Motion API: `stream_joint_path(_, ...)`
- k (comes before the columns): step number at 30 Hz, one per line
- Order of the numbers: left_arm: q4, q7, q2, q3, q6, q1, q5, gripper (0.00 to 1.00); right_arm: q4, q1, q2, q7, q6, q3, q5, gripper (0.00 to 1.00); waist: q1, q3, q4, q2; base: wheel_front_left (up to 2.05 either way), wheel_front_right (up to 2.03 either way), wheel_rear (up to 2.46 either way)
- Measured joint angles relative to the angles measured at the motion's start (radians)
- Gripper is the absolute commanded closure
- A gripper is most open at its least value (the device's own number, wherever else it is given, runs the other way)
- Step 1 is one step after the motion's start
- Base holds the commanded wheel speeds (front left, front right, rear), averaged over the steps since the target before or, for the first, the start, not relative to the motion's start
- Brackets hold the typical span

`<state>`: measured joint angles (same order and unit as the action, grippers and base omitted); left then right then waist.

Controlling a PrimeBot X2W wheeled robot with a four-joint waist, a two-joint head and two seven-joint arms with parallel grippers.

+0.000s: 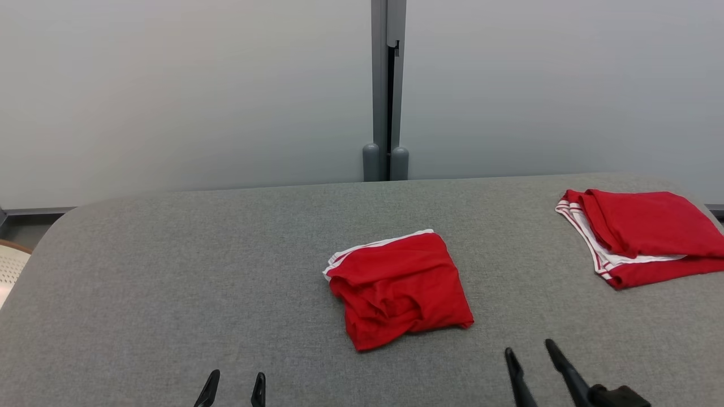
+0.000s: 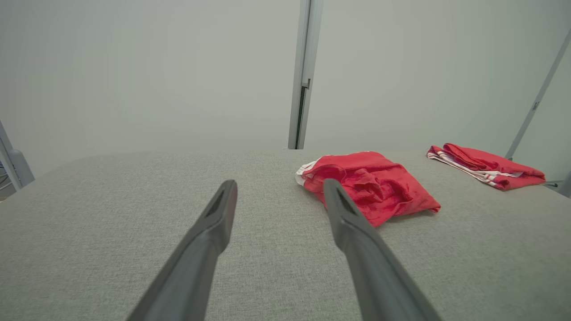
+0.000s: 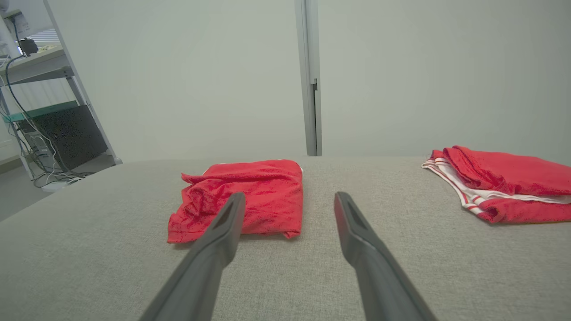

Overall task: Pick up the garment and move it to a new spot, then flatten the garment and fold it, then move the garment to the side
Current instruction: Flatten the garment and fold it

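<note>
Garment (image 1: pixel 399 291) in red with white trim, lying at the middle of the wide grey surface (image 1: pixel 169 282), roughly folded and rumpled. Over at the far right corner sits a second red pile (image 1: pixel 645 234), neatly folded, well apart. Down by the near edge, the right hand (image 1: pixel 529 346) is spread and empty, near the garment but clear of it. The left hand (image 1: pixel 237 374) is spread too, holding nothing.

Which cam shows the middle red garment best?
Head view: the middle red garment lies whole from above, white trim and crumpled front clear. Left wrist view shows it low and foreshortened, partly behind the left claw. Right wrist view likewise, partly behind the right claw.
</note>
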<state>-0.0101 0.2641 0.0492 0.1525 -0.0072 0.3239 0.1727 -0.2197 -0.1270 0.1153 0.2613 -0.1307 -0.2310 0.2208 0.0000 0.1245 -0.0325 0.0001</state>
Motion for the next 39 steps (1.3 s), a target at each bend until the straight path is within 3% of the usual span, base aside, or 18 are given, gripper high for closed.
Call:
stream_joint_path(9,0.013,0.0,0.0,0.022,-0.015,-0.027,-0.022,0.0,-0.246,0.192,-0.023,0.0,0.0,-0.251,0.076,0.0,0.0,-0.027,-0.072,0.0,0.0,0.0,0.0)
stream_joint_path(16,0.015,0.0,0.0,0.043,-0.024,-0.047,-0.023,0.0,-0.488,0.387,-0.048,0.002,0.0,-0.287,0.142,0.0,0.0,-0.062,-0.17,0.0,0.0,0.0,0.0)
stream_joint_path(21,0.01,0.0,0.0,0.055,-0.027,-0.055,-0.014,0.0,-0.596,0.469,-0.056,0.002,0.0,-0.3,0.184,0.0,0.0,-0.095,-0.229,0.0,0.0,0.0,0.0)
stream_joint_path(23,0.01,0.0,0.0,0.059,-0.027,-0.066,-0.012,0.0,-0.626,0.489,-0.06,0.002,0.0,-0.305,0.2,0.21,0.0,-0.112,-0.244,0.0,0.0,0.0,0.0)
stream_joint_path(24,0.011,0.0,0.0,0.061,-0.027,-0.07,-0.008,0.0,-0.641,0.502,-0.061,0.002,0.0,-0.304,0.203,0.43,0.0,-0.121,-0.251,0.0,0.0,0.0,0.0)
stream_joint_path(25,0.01,0.0,0.0,0.063,-0.027,-0.075,-0.004,0.0,-0.654,0.512,-0.06,0.002,0.0,-0.302,0.206,0.55,0.0,-0.129,-0.257,0.0,0.0,0.0,0.0)
stream_joint_path(26,0.011,0.0,0.0,0.064,-0.028,-0.08,-0.004,0.0,-0.666,0.522,-0.06,0.002,0.0,-0.302,0.21,0.62,0.0,-0.137,-0.263,0.0,0.0,0.0,0.0)
stream_joint_path(27,0.011,0.0,0.0,0.064,-0.028,-0.086,-0.002,0.0,-0.673,0.528,-0.06,0.002,0.0,-0.301,0.21,0.62,0.0001,-0.145,-0.268,0.0,0.0,0.0,0.0)
stream_joint_path(28,0.012,0.0,0.0,0.064,-0.028,-0.088,0.001,0.0,-0.677,0.534,-0.06,0.002,0.0,-0.3,0.21,0.75,0.0001,-0.152,-0.272,0.0,0.0,0.0,0.0)
stream_joint_path(29,0.012,0.0,0.0,0.063,-0.028,-0.09,0.003,0.0,-0.68,0.538,-0.06,0.002,0.0,-0.3,0.21,0.99,0.0,-0.157,-0.275,0.0,0.0,0.0,0.0)
stream_joint_path(35,0.009,0.0,0.0,0.061,-0.028,-0.103,0.004,0.0,-0.702,0.541,-0.061,0.002,0.0,-0.32,0.2,1.0,0.0001,-0.172,-0.278,0.0,0.0,0.0,0.0)
stream_joint_path(39,0.008,0.0,0.0,0.061,-0.028,-0.106,0.004,0.0,-0.65,0.537,-0.06,0.002,0.0,-0.303,0.19,1.0,0.0,-0.176,-0.276,0.0,0.0,0.0,0.0)
